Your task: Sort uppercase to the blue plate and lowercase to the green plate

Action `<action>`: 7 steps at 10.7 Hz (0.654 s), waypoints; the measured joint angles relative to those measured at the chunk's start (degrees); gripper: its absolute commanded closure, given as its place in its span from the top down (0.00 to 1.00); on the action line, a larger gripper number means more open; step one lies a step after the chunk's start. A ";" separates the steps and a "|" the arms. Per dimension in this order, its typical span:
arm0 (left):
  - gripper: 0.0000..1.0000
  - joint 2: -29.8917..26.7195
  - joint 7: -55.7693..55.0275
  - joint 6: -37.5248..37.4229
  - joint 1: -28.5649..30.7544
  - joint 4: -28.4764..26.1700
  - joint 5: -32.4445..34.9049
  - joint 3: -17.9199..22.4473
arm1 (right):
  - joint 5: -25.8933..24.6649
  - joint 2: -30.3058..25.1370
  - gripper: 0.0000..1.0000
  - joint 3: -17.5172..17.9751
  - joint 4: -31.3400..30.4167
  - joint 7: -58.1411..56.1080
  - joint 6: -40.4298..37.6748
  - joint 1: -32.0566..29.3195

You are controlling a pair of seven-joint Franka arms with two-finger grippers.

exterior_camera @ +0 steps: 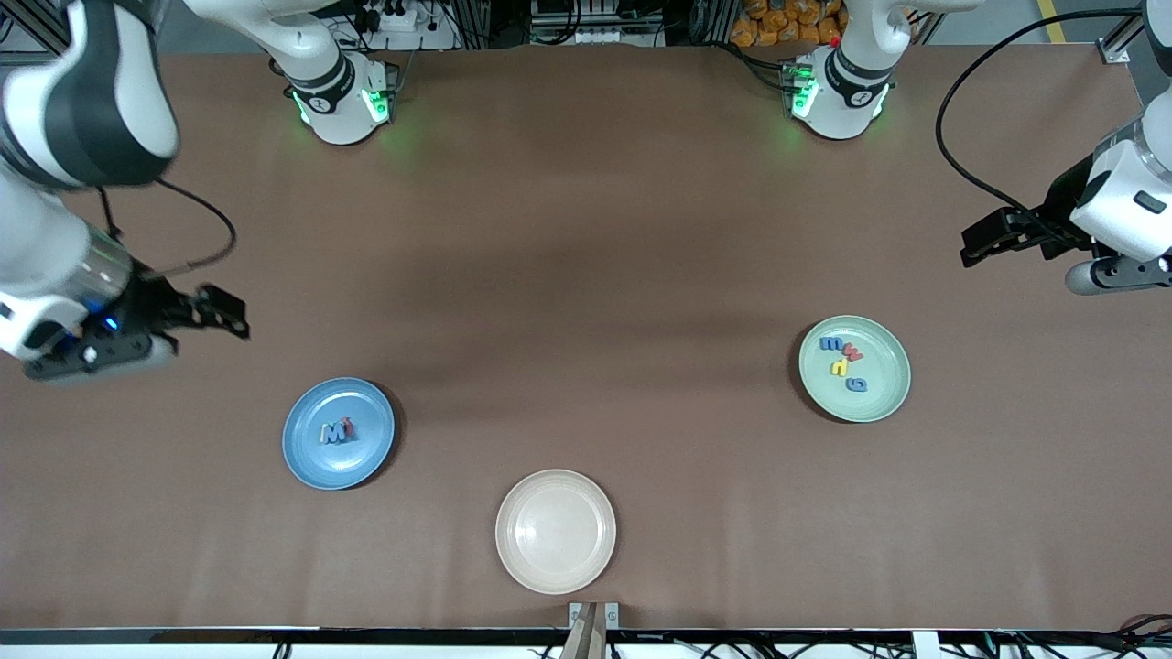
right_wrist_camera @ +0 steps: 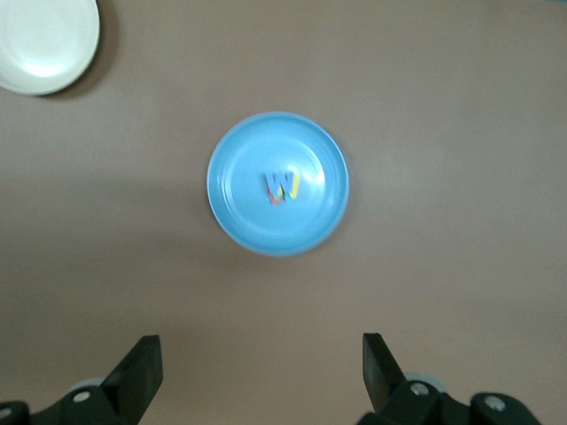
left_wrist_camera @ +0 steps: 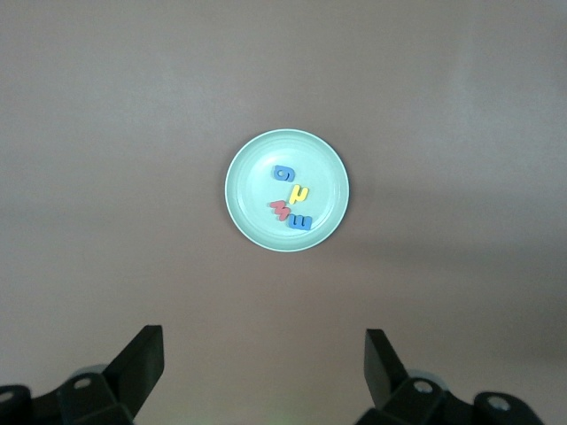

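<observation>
The blue plate [exterior_camera: 309, 454] lies toward the right arm's end of the table, with a small stack of uppercase letters [exterior_camera: 337, 430] at its middle. The same plate [right_wrist_camera: 237, 208] and its letter stack [right_wrist_camera: 283, 186] show in the right wrist view. Toward the left arm's end, the green plate [exterior_camera: 886, 355] holds several lowercase letters: a blue m [exterior_camera: 832, 344], a red w [exterior_camera: 853, 351], a yellow one [exterior_camera: 839, 367] and a rounded blue one [exterior_camera: 857, 383]. The left wrist view shows this plate [left_wrist_camera: 251, 173] too. My left gripper [exterior_camera: 972, 249] [left_wrist_camera: 264, 354] and right gripper [exterior_camera: 229, 318] [right_wrist_camera: 262, 359] hang open and empty over bare table.
A cream plate [exterior_camera: 556, 560] with nothing in it lies nearest the front camera, between the two coloured plates; the right wrist view also catches it [right_wrist_camera: 40, 40]. Brown tabletop [exterior_camera: 586, 302] stretches between the plates and the arm bases.
</observation>
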 measured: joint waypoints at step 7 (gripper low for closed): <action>1.00 -0.15 0.00 0.00 -0.01 -0.28 0.00 -0.04 | -1.36 -7.92 1.00 1.22 0.10 2.91 -8.59 -2.73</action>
